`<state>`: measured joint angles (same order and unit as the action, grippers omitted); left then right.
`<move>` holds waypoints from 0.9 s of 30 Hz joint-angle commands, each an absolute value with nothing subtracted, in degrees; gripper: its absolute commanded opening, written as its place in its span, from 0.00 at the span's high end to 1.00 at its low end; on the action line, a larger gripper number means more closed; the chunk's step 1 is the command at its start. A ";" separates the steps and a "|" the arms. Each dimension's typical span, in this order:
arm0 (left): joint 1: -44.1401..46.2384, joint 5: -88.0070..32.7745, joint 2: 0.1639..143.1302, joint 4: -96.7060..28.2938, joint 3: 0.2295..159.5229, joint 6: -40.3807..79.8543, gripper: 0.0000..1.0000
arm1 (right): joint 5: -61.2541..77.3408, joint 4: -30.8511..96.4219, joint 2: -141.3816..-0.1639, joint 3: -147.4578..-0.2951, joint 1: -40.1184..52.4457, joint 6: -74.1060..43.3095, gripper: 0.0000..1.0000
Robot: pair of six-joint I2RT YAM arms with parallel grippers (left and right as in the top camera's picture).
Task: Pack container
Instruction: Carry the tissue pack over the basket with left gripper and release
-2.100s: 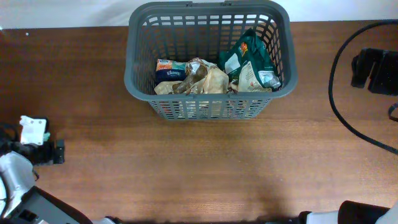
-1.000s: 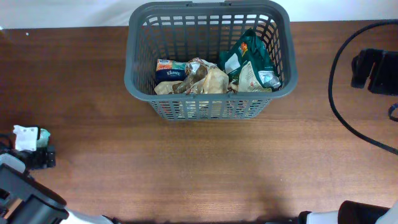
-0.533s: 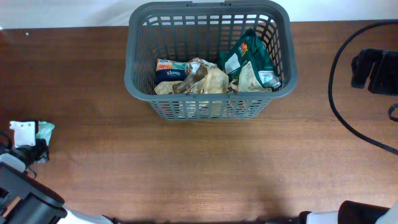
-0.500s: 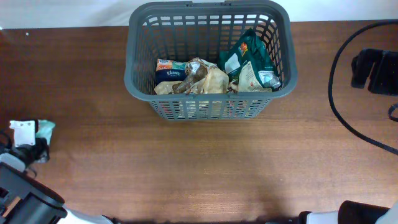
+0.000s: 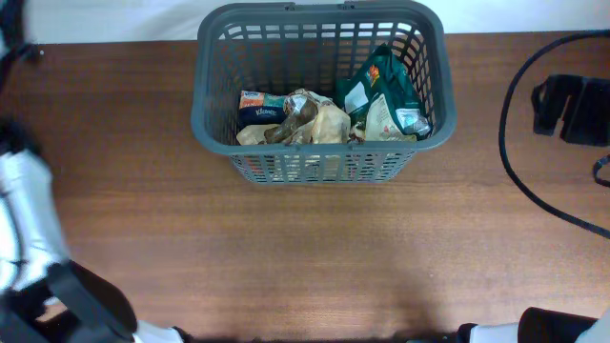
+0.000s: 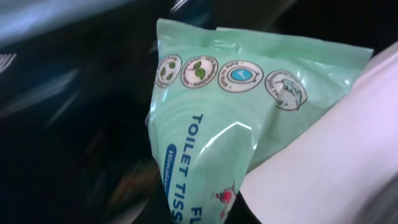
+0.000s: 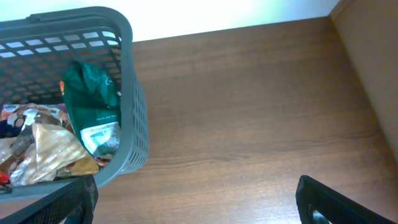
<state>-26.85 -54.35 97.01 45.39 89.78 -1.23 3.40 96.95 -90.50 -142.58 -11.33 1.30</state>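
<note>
The left jaws have just pressed together on a mint-green tissue pack. A second ago they stood spread over it at the left edge of the desk. Now the pack is gone from that spot and fills the left wrist view, right up against the jaws, with "TOILET TISS" readable across its face. The left arm shows from overhead only as a pale blur along the desk's left edge (the jaws themselves cannot be picked out there). That suggests it is swinging up and away with its catch.

The container sits at the far middle of the desk, well off to the right of the left jaws. It lies ahead and to the left of the right jaws, whose wrist camera sees its near wall. Inside lie a Kleenex pack, crumpled tan wrappers and a green bag leaning at the right end.

The right jaws are spread wide, their dark fingers at the bottom corners of their view and nothing between them.

As I judge it, the pick is made, and what remains for this item is the carry to the container and a release above the free floor behind the wrappers.
</note>
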 commanded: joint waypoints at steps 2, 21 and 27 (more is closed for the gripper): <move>-11.46 -60.23 95.88 43.24 96.20 6.92 0.98 | 4.56 97.30 -90.48 -142.65 -11.66 1.21 0.01; 11.75 -19.64 104.71 -37.19 96.84 -50.89 0.98 | 5.82 97.30 -90.50 -142.65 -11.66 1.23 0.01; 11.86 -19.64 104.71 -36.82 96.88 -50.87 0.01 | 5.80 97.30 -90.48 -142.65 -11.66 1.23 0.01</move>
